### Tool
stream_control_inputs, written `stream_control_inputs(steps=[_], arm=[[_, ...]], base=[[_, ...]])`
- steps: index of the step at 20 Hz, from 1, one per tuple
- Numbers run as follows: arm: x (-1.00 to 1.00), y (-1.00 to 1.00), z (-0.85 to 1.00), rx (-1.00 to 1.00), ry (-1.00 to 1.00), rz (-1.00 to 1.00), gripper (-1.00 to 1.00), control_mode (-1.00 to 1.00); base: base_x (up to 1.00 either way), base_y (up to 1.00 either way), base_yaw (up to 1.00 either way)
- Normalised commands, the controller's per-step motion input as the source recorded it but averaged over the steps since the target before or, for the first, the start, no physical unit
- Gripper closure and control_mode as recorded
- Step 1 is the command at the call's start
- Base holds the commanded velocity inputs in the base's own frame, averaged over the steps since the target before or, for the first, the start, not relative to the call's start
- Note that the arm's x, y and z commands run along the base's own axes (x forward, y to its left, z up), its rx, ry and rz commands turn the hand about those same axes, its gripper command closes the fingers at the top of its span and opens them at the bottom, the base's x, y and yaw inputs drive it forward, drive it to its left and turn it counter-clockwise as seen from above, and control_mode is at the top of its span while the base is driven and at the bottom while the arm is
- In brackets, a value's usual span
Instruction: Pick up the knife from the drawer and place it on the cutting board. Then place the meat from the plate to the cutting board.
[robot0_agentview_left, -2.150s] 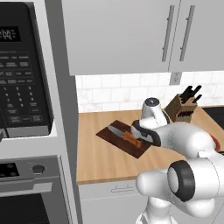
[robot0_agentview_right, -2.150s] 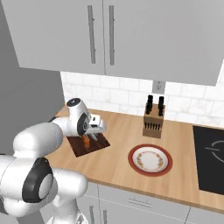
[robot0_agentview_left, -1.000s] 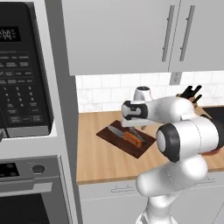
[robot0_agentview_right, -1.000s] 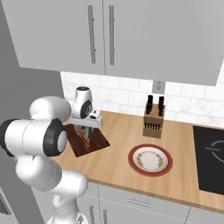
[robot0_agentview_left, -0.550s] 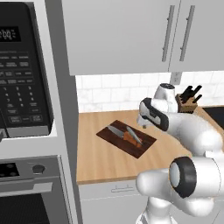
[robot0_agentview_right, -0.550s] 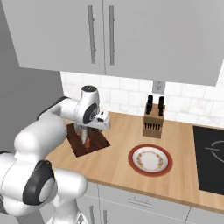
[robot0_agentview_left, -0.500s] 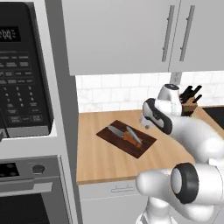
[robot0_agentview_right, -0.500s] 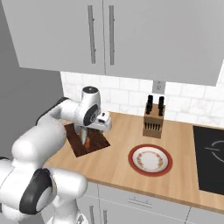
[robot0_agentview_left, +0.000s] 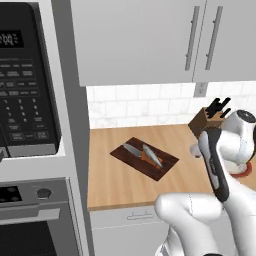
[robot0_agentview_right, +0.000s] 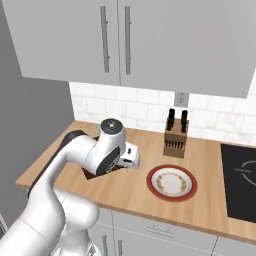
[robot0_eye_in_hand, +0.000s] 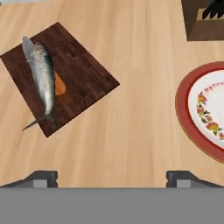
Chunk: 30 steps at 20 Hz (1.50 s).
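The dark brown cutting board (robot0_eye_in_hand: 83, 72) lies on the wooden counter, left of centre in the hand view. On it rests the silvery fish-shaped meat (robot0_eye_in_hand: 43, 78), lengthwise over the knife (robot0_eye_in_hand: 60, 85), whose orange handle and grey blade tip stick out from under it. Board (robot0_agentview_left: 145, 158), knife (robot0_agentview_left: 131, 149) and meat (robot0_agentview_left: 153, 154) also appear in the left base view. The red-rimmed plate (robot0_eye_in_hand: 184, 114) sits to the right with nothing on it. My gripper (robot0_eye_in_hand: 111, 178) hovers open above bare counter between board and plate, holding nothing.
A wooden knife block (robot0_agentview_right: 176, 138) with black-handled knives stands by the tiled back wall behind the plate (robot0_agentview_right: 171, 182). A black cooktop (robot0_agentview_right: 242, 172) lies at the counter's right end. A microwave (robot0_agentview_left: 27, 80) and oven fill the tall unit on the left. Shut drawer fronts (robot0_agentview_left: 131, 217) run below the counter.
The hand has swung right, off the cutting board toward the plate, and its jaws have widened. The meat it held now lies on the board across the knife.
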Motion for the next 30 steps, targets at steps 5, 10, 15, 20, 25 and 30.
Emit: stream_control_inputs(steps=[5, 10, 15, 20, 25, 30], arm=[[-1.00, -0.59, 0.44, 0.03, -0.16, 0.00, -1.00, -1.00], [-1.00, -0.59, 0.56, 0.03, -0.25, 0.00, -1.00, -1.00], [-1.00, -0.44, 0.39, 0.02, -0.19, 0.00, -1.00, -1.00], [-0.60, -0.14, 0.03, 0.00, -0.01, -0.02, -1.00, -1.00], [-0.14, 0.00, -0.01, 0.00, 0.04, 0.00, -1.00, -1.00], [0.00, 0.00, -0.03, 0.00, 0.02, 0.00, -1.00, -1.00]], base=[[0.00, 0.00, 0.00], [0.00, 0.00, 0.00], [0.00, 0.00, 0.00], [0.00, 0.00, 0.00], [0.00, 0.00, 0.00], [0.00, 0.00, 0.00]])
